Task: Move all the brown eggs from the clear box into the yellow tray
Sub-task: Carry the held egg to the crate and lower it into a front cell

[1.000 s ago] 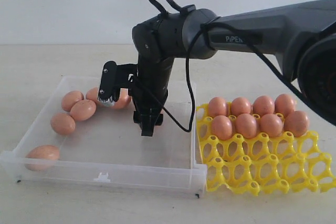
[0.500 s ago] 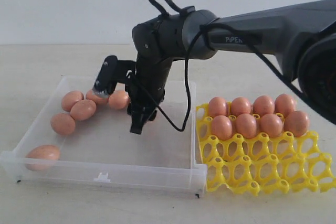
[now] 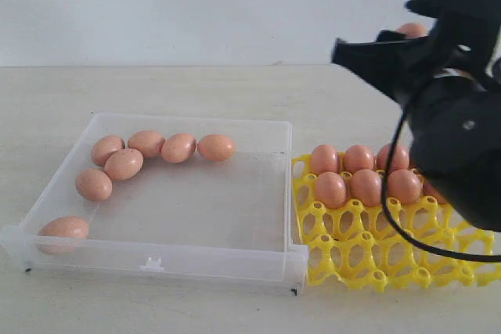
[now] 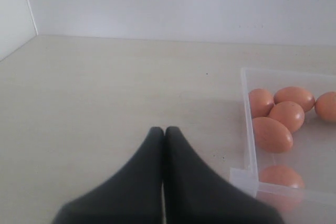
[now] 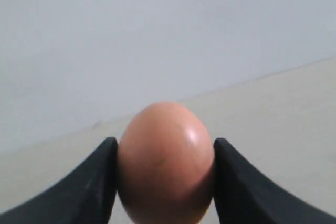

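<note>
My right gripper [image 3: 410, 34] is raised above the far right of the yellow tray [image 3: 368, 257], shut on a brown egg [image 3: 412, 30]. In the right wrist view that egg [image 5: 165, 161] fills the gap between the two black fingers of the right gripper [image 5: 165, 153]. Several brown eggs [image 3: 124, 164] lie along the left and far side of the clear box [image 3: 156, 260]. Several more eggs [image 3: 365, 187] sit in the tray's far rows, partly hidden by the arm. My left gripper [image 4: 164, 130] is shut and empty over bare table, beside the box wall [image 4: 247, 129].
The right arm's dark body [image 3: 458, 138] and its cable [image 3: 391, 217] hang over the tray's right half. The tray's near rows of cups [image 3: 391, 267] hold nothing. A pale wall stands behind the table.
The right arm has left the box and swung up to the right with an egg in its jaws. An egg by the box's far wall now shows.
</note>
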`<action>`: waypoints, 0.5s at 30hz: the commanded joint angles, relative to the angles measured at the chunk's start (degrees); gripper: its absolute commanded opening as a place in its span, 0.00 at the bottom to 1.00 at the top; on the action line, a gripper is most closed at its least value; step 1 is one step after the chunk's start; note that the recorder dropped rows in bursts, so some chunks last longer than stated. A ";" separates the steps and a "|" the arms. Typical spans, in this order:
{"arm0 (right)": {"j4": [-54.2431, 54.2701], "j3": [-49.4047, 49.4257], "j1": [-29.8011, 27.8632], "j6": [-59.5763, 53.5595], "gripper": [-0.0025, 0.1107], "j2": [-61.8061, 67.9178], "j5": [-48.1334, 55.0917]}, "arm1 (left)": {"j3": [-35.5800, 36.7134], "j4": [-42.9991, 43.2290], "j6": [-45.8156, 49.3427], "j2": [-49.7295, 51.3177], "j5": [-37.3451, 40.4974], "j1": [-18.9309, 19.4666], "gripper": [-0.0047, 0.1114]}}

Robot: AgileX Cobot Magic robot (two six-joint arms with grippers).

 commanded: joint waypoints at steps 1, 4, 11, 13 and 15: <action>-33.93 7.14 -8.01 24.04 0.02 -3.93 3.69 | 0.17 0.24 0.02 -0.03 -0.18 0.01 0.00; -85.47 8.15 -19.94 55.17 0.02 -4.20 8.34 | 0.17 0.24 0.02 -0.03 -0.18 0.01 0.00; -145.87 10.72 -48.26 92.19 0.02 -3.21 -15.53 | 0.17 0.24 0.02 -0.03 -0.18 0.01 0.00; -146.01 14.67 -47.92 88.23 0.02 -2.67 -11.50 | 0.17 0.24 0.02 -0.03 -0.18 0.01 0.00; -146.10 16.91 -44.86 84.82 0.02 1.70 -4.10 | 0.17 0.24 0.02 -0.03 -0.18 0.01 0.00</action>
